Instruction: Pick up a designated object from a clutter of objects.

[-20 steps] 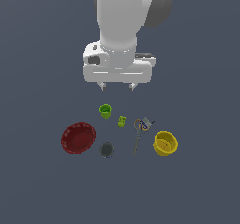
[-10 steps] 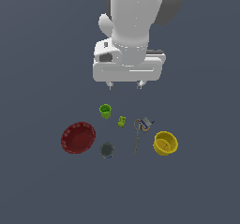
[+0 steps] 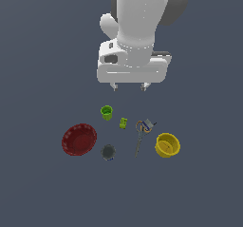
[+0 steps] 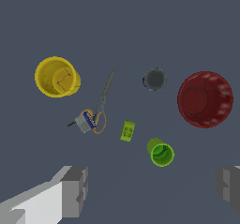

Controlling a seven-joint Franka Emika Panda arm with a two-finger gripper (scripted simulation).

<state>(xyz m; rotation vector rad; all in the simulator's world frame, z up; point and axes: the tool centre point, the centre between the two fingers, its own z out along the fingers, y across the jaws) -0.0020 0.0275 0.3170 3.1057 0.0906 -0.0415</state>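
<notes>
White-bodied, my pincer hangs high over the worktop with its grey fingers spread wide, holding and touching nothing. Below it, the small grey-blue block lies against the orange handle loops of the scissors (boxy, matte). Around it sit a ribbed dark red bowl, a smooth yellow bowl, a green cup and a dark round disc.

I am seeing the grey floor carrying red bowl, yellow bowl, green cup, scissors, disc, grey-blue block.
</notes>
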